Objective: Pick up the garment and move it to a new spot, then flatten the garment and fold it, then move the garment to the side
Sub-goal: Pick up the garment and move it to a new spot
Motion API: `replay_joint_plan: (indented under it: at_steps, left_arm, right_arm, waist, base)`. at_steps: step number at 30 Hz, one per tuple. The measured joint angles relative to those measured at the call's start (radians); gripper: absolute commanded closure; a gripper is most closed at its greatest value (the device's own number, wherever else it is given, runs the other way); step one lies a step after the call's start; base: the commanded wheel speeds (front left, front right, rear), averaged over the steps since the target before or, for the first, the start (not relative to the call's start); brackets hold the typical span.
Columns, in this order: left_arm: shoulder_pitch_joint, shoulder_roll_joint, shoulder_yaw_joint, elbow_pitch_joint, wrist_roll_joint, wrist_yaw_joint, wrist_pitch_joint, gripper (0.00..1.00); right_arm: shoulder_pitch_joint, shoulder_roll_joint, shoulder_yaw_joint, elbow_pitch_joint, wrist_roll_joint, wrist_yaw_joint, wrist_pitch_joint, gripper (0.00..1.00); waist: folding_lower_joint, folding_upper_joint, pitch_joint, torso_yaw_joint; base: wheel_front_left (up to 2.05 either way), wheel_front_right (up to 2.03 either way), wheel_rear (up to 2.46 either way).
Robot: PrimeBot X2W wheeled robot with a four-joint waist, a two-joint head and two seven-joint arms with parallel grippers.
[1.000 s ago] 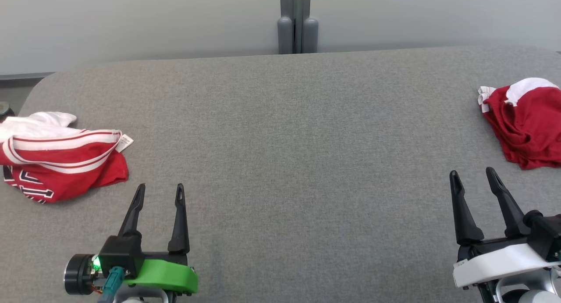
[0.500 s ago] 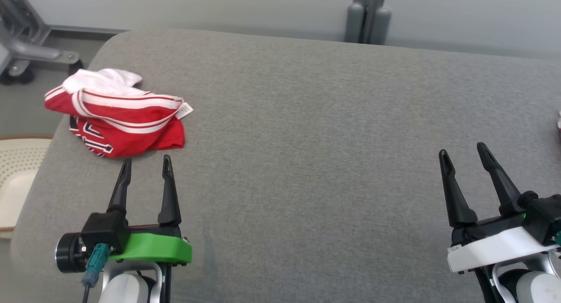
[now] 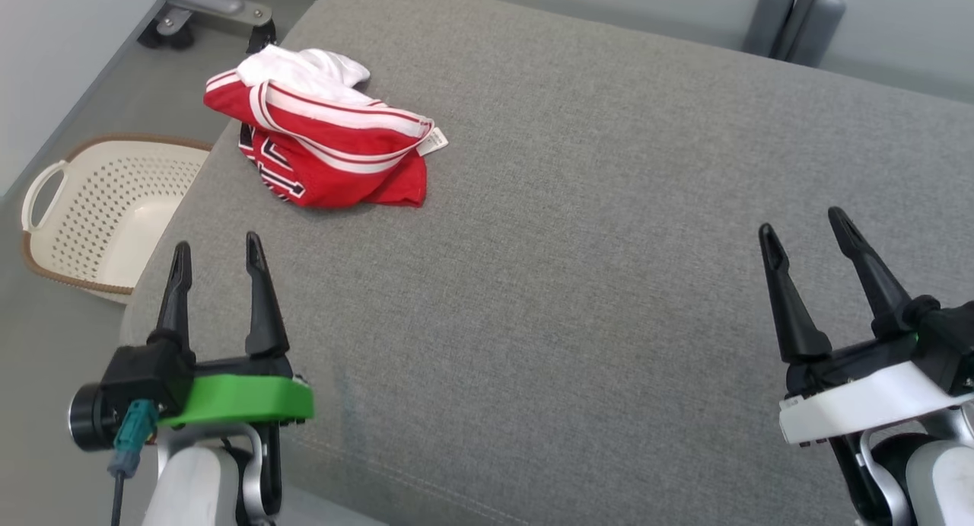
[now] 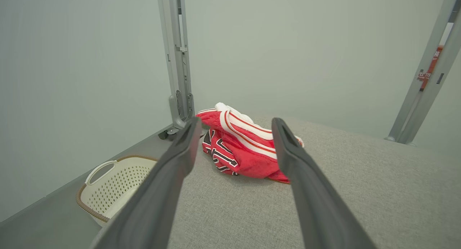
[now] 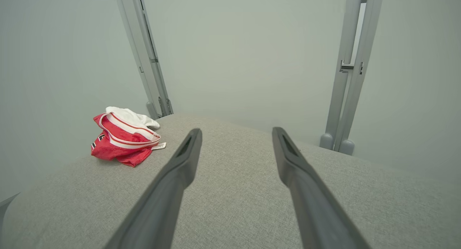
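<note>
Swinging left, the head camera is now catching a cream perforated plastic basket (image 3: 91, 206) at nine o'clock. The left gripper (image 3: 217, 242) and right gripper (image 3: 800, 221) are hovering spread and empty over the grey fabric table (image 3: 571, 282); the crumpled red-and-white jersey (image 3: 327, 153) is lying at eleven o'clock.

No word can be read whole: the red garment (image 3: 342, 168) bears black, white-edged block lettering (image 3: 275, 172) folded out of reading, its white tag (image 3: 435, 139) is too small to make out, and a red sticker (image 4: 428, 70) on a grey post (image 4: 408, 112) in the left wrist view carries blurred characters.
</note>
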Motion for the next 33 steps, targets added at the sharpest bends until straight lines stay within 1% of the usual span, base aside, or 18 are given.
replay_joint_plan:
  at_steps: [5,7,10,14,18,20,23,25,26,28,31,33]
  left_arm:
    - [-0.117,-0.020,0.026,0.029,0.007,-0.023,-0.002,0.00]
    - [-0.174,-0.026,0.035,0.068,0.006,-0.035,-0.002,0.00]
    - [-0.273,-0.030,0.052,0.174,-0.005,-0.065,-0.002,0.00]
    - [-0.408,-0.032,0.060,0.374,-0.025,-0.117,-0.002,0.00]
    - [-0.528,-0.021,0.072,0.616,-0.049,-0.163,-0.002,0.00]
    - [-0.584,-0.004,0.082,0.732,-0.061,-0.178,-0.002,0.00]
    - [-0.645,0.009,0.094,0.866,-0.082,-0.190,-0.002,0.00]
    - [-0.671,0.020,0.109,0.929,-0.095,-0.195,-0.003,0.00]
    - [-0.684,0.030,0.116,0.952,-0.099,-0.198,-0.004,0.04]
    - [-0.696,0.049,0.128,0.968,-0.102,-0.202,-0.004,1.00]
    - [-0.691,0.069,0.155,0.932,-0.104,-0.204,-0.004,1.00]
    - [-0.658,0.075,0.179,0.876,-0.093,-0.198,-0.002,1.00]
  right_arm:
    - [-0.058,-0.032,0.013,-0.049,-0.010,0.000,0.044,0.00]
    - [-0.079,-0.046,0.017,-0.067,-0.011,0.000,0.060,0.00]
    - [-0.104,-0.056,0.019,-0.086,-0.011,0.000,0.075,0.00]
    - [-0.130,-0.060,0.018,-0.098,-0.012,0.000,0.079,0.00]
    - [-0.148,-0.056,0.017,-0.098,-0.015,0.000,0.072,0.00]
    - [-0.158,-0.054,0.023,-0.092,-0.013,0.000,0.064,0.00]
    - [-0.168,-0.052,0.023,-0.081,-0.012,0.000,0.054,0.00]
    - [-0.168,-0.047,0.022,-0.073,-0.012,0.000,0.046,0.00]
    - [-0.168,-0.045,0.022,-0.068,-0.012,0.000,0.042,0.00]
    - [-0.168,-0.042,0.022,-0.062,-0.014,0.000,0.033,0.00]
    - [-0.169,-0.039,0.017,-0.058,-0.019,0.000,0.017,0.00]
    - [-0.169,-0.038,0.014,-0.052,-0.021,0.000,0.011,0.00]
  waist:
    - [0.0000,0.0000,0.064,0.016]
    - [0.0000,0.0000,0.094,0.016]
    - [0.0000,0.0000,0.143,0.008]
    - [0.0000,0.0000,0.216,-0.024]
    - [0.0000,0.0000,0.280,-0.073]
    - [0.0000,0.0000,0.305,-0.103]
    - [0.0000,0.0000,0.335,-0.144]
    - [0.0000,0.0000,0.351,-0.167]
    - [0.0000,0.0000,0.358,-0.179]
    - [0.0001,0.0000,0.367,-0.199]
    - [0.0001,0.0000,0.371,-0.223]
    - [0.0000,0.0000,0.361,-0.232]
  base:
    - [0.00,0.00,0.00]
    - [0.00,0.00,0.00]
    - [0.00,0.00,0.00]
    - [0.00,0.00,0.00]
    - [0.00,0.00,0.00]
    - [0.00,0.00,0.00]
    - [0.00,0.00,0.00]
    - [0.00,0.00,0.00]
    - [0.00,0.00,0.00]
    - [0.00,0.00,0.00]
    - [0.00,0.00,0.00]
    - [0.00,0.00,0.00]
